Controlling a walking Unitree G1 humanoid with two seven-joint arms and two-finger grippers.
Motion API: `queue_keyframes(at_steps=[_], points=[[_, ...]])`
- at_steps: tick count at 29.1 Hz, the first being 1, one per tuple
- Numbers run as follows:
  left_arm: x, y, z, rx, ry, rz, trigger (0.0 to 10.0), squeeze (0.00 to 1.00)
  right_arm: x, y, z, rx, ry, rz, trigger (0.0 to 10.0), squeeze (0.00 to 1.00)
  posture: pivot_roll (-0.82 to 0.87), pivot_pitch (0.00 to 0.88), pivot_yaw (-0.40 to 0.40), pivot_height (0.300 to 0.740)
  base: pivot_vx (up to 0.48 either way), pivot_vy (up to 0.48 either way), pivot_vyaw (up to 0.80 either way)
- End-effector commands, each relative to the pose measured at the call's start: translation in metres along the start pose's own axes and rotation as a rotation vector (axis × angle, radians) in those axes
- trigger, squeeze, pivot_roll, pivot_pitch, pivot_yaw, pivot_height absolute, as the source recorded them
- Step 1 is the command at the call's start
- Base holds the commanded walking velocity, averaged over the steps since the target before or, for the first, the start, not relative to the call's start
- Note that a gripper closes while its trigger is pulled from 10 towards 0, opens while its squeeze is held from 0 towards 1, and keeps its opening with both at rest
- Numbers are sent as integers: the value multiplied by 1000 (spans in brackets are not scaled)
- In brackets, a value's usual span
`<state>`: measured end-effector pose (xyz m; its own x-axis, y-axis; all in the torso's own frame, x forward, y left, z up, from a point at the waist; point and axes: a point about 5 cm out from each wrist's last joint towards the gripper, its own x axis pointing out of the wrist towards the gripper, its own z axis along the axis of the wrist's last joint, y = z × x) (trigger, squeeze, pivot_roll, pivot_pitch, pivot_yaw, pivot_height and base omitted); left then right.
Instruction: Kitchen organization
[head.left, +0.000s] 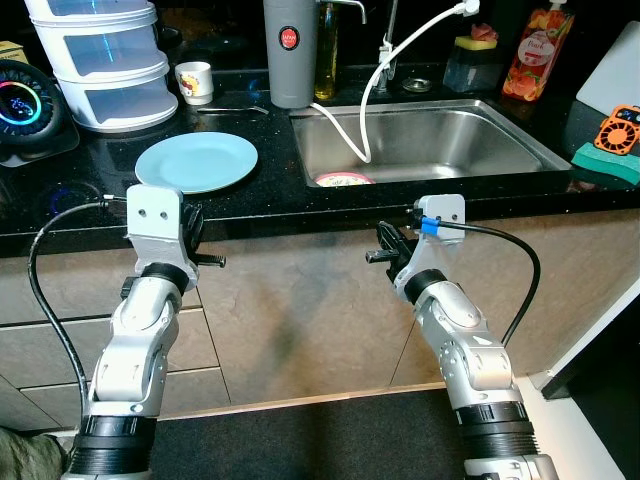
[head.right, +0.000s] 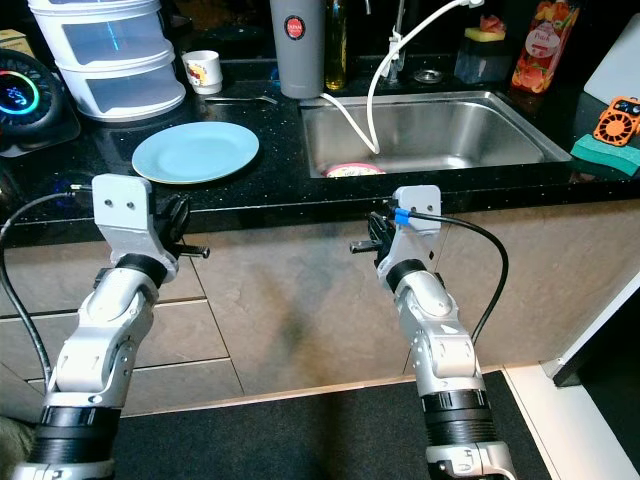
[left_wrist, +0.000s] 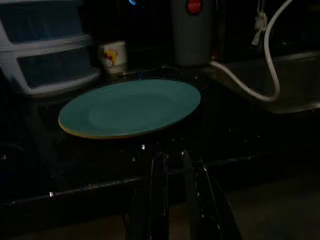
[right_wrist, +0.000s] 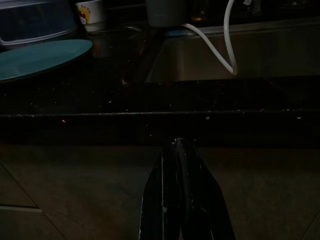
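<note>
A light blue plate (head.left: 196, 161) lies on the black counter (head.left: 260, 200) just left of the steel sink (head.left: 520, 140). A pink-rimmed dish (head.left: 344, 180) rests in the sink's near left corner, under a white hose (head.left: 365, 100). My left gripper (head.left: 196, 238) hangs in front of the counter's edge below the plate; in the left wrist view its fingers (left_wrist: 160, 185) stand a narrow gap apart with nothing between them. Below the sink's front edge, my right gripper (head.left: 388, 250) is held before the cabinet, and its fingers (right_wrist: 170, 170) are pressed together and empty.
A white stacked container (head.left: 100, 60), a small mug (head.left: 195, 82) and a grey flask (head.left: 290, 50) stand at the back of the counter. An orange bottle (head.left: 538, 55) and a teal cloth (head.left: 610, 162) are right of the sink. Cabinet fronts (head.left: 300, 310) face me.
</note>
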<state>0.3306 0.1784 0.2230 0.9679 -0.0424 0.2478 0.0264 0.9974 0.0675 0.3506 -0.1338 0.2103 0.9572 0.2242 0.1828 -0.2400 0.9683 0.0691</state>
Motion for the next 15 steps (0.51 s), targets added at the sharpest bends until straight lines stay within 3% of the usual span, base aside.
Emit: queue_keyframes(at_steps=[1,4,10,12,15], points=[[-3,-1,-11,-16,56,-8,10000,0,-1,2,-8,2,35,9,10000,0,-55,120,11,740,0,0,0],[-4,-1,-24,24,159,14,10000,0,-3,0,-13,12,59,-9,10000,0,-55,120,11,740,0,0,0],[-3,0,-30,15,222,95,10000,0,-4,-2,-16,20,69,-22,10000,0,-56,118,12,740,0,0,0],[-2,-4,-30,-111,234,52,10000,0,-6,-3,-20,25,82,-28,10000,0,-59,115,16,740,0,0,0],[-3,-5,-33,-139,241,27,10000,0,-9,-4,-23,29,93,-34,10000,0,-61,114,18,740,0,0,0]])
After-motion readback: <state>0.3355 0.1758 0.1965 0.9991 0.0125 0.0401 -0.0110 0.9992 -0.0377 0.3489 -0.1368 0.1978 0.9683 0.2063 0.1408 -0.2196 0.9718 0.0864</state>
